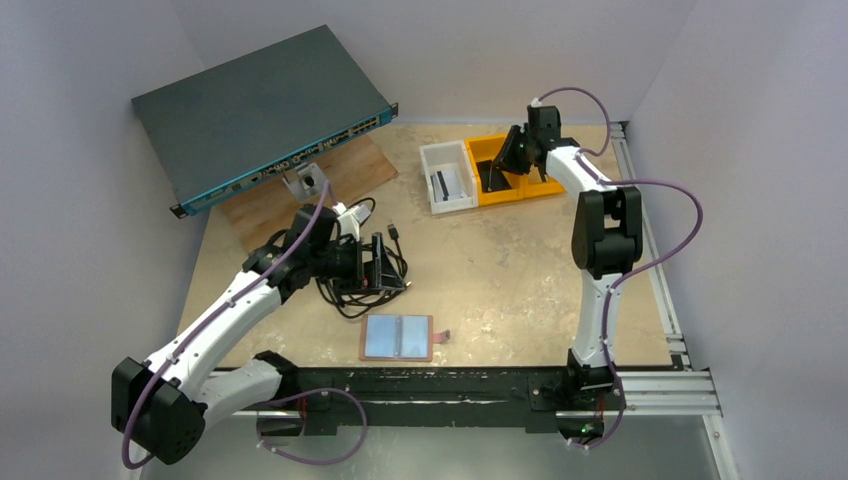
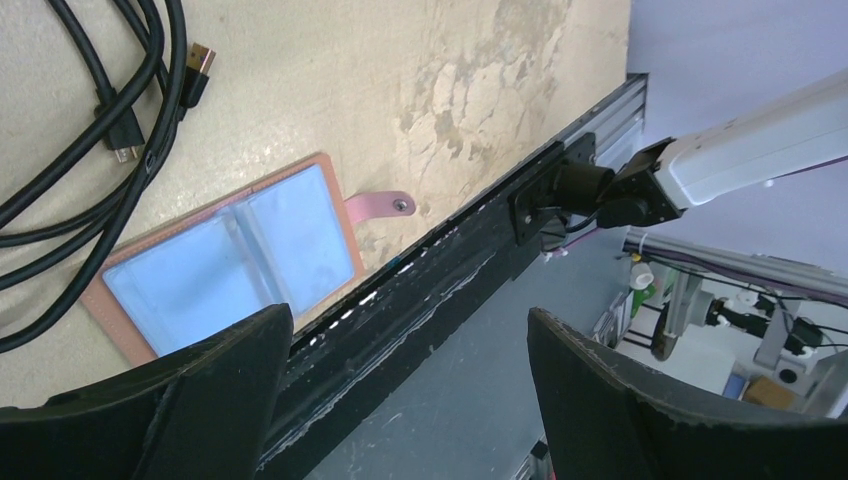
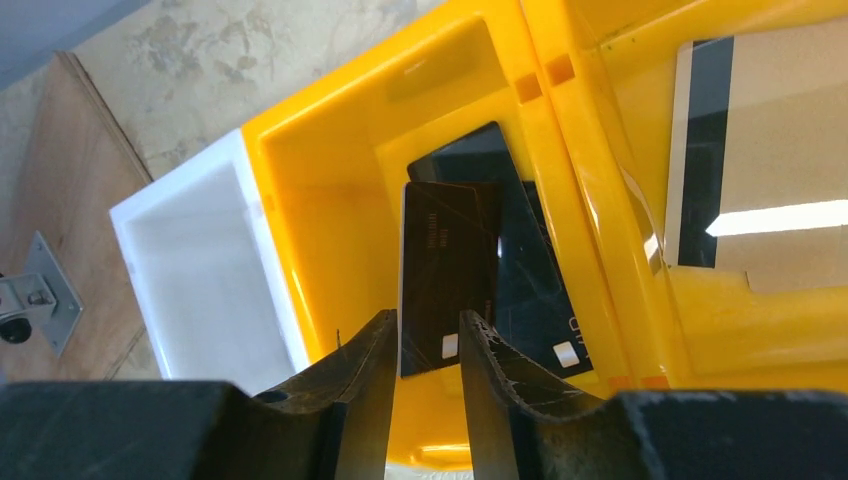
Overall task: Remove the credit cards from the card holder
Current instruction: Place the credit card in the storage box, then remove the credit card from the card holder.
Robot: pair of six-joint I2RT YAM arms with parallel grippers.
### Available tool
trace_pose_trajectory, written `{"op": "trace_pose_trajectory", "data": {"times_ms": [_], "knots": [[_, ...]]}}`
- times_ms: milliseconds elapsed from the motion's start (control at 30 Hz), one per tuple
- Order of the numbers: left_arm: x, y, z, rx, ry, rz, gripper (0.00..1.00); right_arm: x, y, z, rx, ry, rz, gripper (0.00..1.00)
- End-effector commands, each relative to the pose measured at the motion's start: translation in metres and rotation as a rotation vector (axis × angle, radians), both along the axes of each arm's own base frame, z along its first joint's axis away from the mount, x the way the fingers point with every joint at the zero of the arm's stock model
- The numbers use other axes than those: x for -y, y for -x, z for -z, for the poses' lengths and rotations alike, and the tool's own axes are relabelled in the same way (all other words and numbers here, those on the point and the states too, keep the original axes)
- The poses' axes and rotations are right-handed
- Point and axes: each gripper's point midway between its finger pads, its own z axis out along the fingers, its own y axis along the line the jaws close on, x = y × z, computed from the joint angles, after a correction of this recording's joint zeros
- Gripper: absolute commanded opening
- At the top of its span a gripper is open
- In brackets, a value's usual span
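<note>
The card holder (image 1: 397, 338) lies open and flat near the table's front edge, its snap tab (image 2: 385, 207) pointing right. Its clear pockets (image 2: 230, 265) look pale blue, and I see no card in them. My left gripper (image 1: 385, 262) is open and empty above the black cables, and its fingertips (image 2: 235, 365) frame the table edge. My right gripper (image 1: 497, 165) hangs over the yellow bin (image 3: 330, 200) with its jaws slightly apart. A dark grey card (image 3: 445, 270) stands tilted between and just beyond the tips. A second dark card (image 3: 535, 290) lies flat under it. A tan card with a black stripe (image 3: 770, 150) lies in the neighbouring yellow compartment.
A white bin (image 1: 447, 177) holding a striped card stands left of the yellow bin. A tangle of black cables (image 1: 350, 290) lies under the left gripper. A network switch (image 1: 265, 110) rests on a wooden board (image 1: 330, 190) at the back left. A black rail (image 2: 440, 280) runs along the front edge.
</note>
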Motion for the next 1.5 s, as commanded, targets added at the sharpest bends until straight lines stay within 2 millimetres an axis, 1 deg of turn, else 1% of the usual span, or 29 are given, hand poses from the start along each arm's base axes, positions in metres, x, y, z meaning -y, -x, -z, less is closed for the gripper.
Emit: {"op": "trace_pose_trajectory", "data": {"times_ms": [0,100,200,300,367,433,533,667,800,900,1067,1167,1267,1467], "knots": [[0.007,-0.004,0.009,0.033,-0.059,0.000,0.87,-0.006,-0.007,-0.051,0.101,-0.004,-0.024,0.30],[0.013,-0.002,0.019,0.022,-0.086,0.004,0.87,-0.007,0.004,-0.069,0.129,-0.007,-0.027,0.33],[0.017,-0.002,0.029,0.025,-0.127,0.006,0.85,-0.008,0.022,-0.077,0.114,0.001,-0.023,0.33],[0.021,-0.001,0.039,0.027,-0.183,0.015,0.76,-0.009,0.049,-0.082,0.106,-0.017,-0.016,0.34],[0.025,0.000,0.045,0.039,-0.235,0.026,0.71,-0.010,0.070,-0.085,0.116,-0.026,-0.014,0.35],[0.029,0.002,0.052,0.062,-0.309,0.039,0.60,-0.011,0.093,-0.081,0.108,-0.031,-0.021,0.35],[0.040,0.010,0.064,0.090,-0.405,0.081,0.53,-0.015,0.124,-0.078,0.105,-0.039,-0.038,0.35],[0.055,0.021,0.085,0.110,-0.529,0.139,0.52,-0.022,0.163,-0.066,0.087,-0.038,-0.071,0.35],[0.066,0.028,0.100,0.140,-0.630,0.174,0.53,-0.029,0.191,-0.059,0.075,-0.049,-0.106,0.36],[0.066,0.031,0.112,0.139,-0.695,0.181,0.53,-0.034,0.206,-0.053,0.069,-0.057,-0.123,0.36],[0.063,0.037,0.129,0.116,-0.736,0.187,0.54,-0.038,0.223,-0.040,0.042,-0.057,-0.148,0.36],[0.058,0.042,0.139,0.096,-0.753,0.190,0.54,-0.038,0.228,-0.034,0.030,-0.055,-0.152,0.36],[0.053,0.046,0.144,0.092,-0.760,0.190,0.54,-0.037,0.231,-0.030,0.024,-0.052,-0.155,0.35],[0.044,0.047,0.157,0.090,-0.812,0.188,0.51,-0.039,0.236,-0.026,0.014,-0.051,-0.166,0.35]]}}
